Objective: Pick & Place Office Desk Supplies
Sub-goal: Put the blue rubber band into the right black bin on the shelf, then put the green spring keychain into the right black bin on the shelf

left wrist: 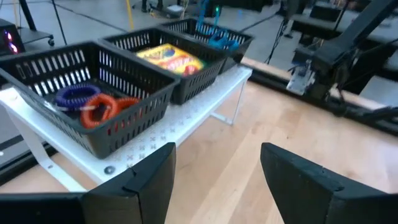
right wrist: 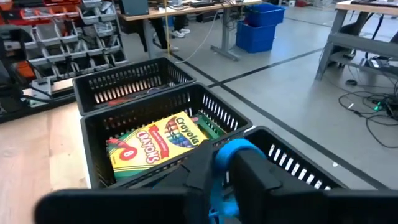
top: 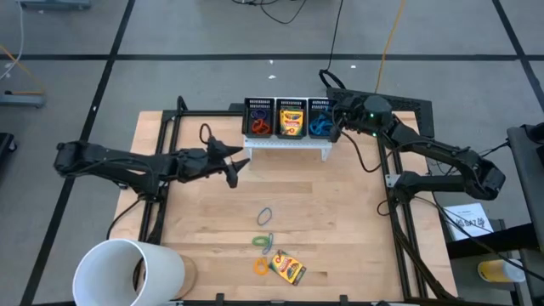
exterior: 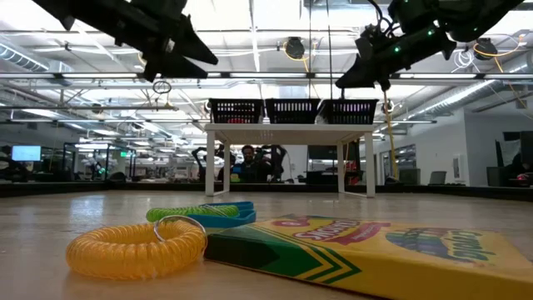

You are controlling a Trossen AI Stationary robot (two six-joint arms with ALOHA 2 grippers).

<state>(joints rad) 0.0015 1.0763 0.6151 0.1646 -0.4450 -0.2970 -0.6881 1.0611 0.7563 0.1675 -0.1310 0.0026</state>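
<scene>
Blue coil loop (right wrist: 231, 152) pinched between my right gripper (right wrist: 225, 171) fingers, hanging over the right-hand mesh bin (top: 320, 118); the fingers sit close on it, barely parted. More blue already lies in that bin.

Middle bin (top: 291, 119) holds a crayon box (right wrist: 158, 144), lying flat, label up. Left-hand bin (left wrist: 93, 99) holds a purple loop (left wrist: 76, 96) and orange-red loops (left wrist: 102, 107), touching each other. All three bins stand side by side on a small white shelf (top: 289, 144) at the far edge of the bench (top: 340, 212).

Still out on the bench, near the front: second crayon box (top: 288, 268), an orange coil loop (top: 261, 266) just beside it, a green loop (top: 263, 242) next to that, a blue loop (top: 266, 216) a little farther in. In the low view the orange coil touches the box edge.

My left gripper (top: 235, 165) hovers above the bench short of the shelf, fingers (left wrist: 146, 180) spread wide, nothing between them.

Large white cup (top: 127, 270) stands upright at the bench's front left corner, well apart from the supplies.
</scene>
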